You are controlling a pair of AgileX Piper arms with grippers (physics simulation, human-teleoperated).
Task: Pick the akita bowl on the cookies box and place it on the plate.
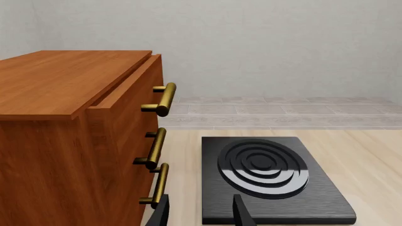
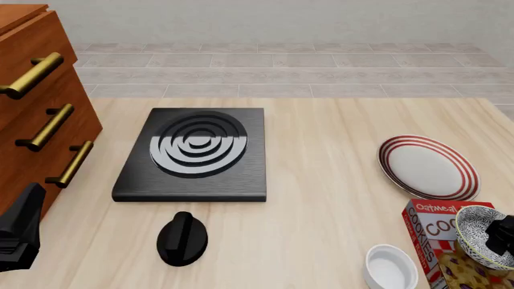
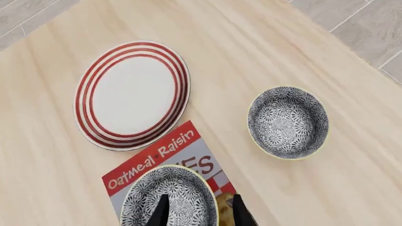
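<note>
On the cookies box the empty akita bowl sits, right gripper straddling its rim, fingers apart

A pale wooden table fills most of my front view, ending at a grey tiled floor across the upper frame, with a plain light wall along the top edge. At the far left stands a reddish-brown wooden cabinet with three brass drawer handles. The light is soft and even, shadows faint.
</note>
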